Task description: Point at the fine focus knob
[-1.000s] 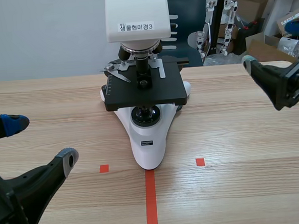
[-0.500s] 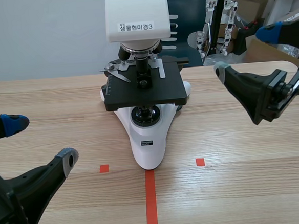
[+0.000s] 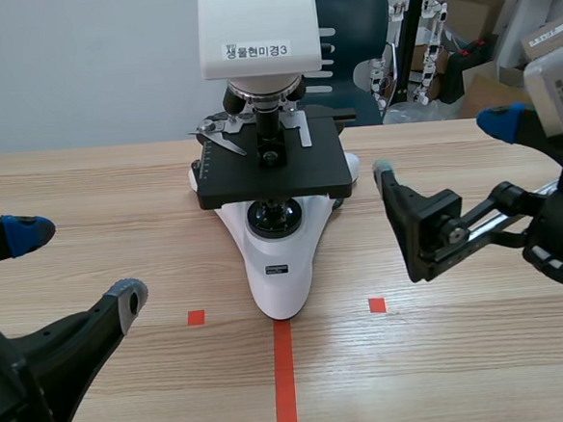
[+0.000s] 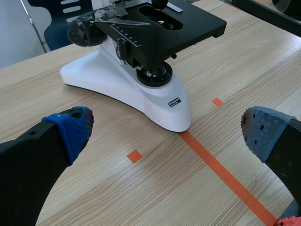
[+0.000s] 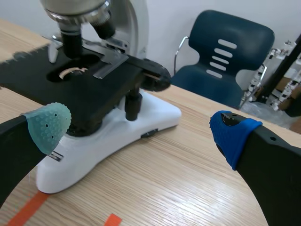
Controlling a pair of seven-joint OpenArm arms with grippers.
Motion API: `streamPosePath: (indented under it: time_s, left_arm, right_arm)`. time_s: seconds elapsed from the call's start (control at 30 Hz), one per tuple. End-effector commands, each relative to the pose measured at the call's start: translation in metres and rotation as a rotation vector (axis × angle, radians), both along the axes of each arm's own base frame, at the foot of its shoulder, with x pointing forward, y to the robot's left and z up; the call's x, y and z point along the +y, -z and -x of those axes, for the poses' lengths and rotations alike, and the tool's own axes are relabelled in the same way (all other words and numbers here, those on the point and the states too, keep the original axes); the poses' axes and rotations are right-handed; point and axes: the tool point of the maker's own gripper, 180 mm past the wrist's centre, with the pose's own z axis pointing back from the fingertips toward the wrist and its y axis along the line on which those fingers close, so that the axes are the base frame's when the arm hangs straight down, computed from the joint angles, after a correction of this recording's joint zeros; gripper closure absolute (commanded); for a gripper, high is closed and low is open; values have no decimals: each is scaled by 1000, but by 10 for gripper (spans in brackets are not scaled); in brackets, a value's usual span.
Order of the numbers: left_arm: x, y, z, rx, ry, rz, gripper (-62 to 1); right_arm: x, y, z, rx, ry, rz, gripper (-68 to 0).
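Right gripper has swung in from the far right and now sits at 3 o'clock of the microscope, fingers spread wide, holding nothing. Black focus knob is on the microscope's side behind the stage, at 9 o'clock of that gripper, untouched. Left gripper unmoved at 8 o'clock, also spread, empty.

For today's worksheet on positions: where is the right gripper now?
Scene view: the right gripper hangs open on the right of the microscope, level with its black stage, not touching it.
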Motion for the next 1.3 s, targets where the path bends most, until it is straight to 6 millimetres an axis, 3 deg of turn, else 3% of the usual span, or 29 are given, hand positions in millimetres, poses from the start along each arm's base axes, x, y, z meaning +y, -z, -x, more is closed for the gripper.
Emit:
streamPosePath:
  time_s: [0.0, 0.17, 0.53, 1.27]
  left_arm:
    - [-4, -11, -1, -30, 7, 21, -623]
    - [-4, -11, -1, -30, 7, 21, -623]
    - [-4, -11, -1, -30, 7, 21, -623]
    - [-4, -11, -1, -30, 7, 21, -623]
  right_arm:
    - [2, -16, 1, -41, -26, 21, -679]
    - [10, -28, 8, -29, -82, -11, -679]
    - [19, -18, 17, 20, -151, 12, -679]
    - [19, -18, 17, 19, -153, 17, -679]
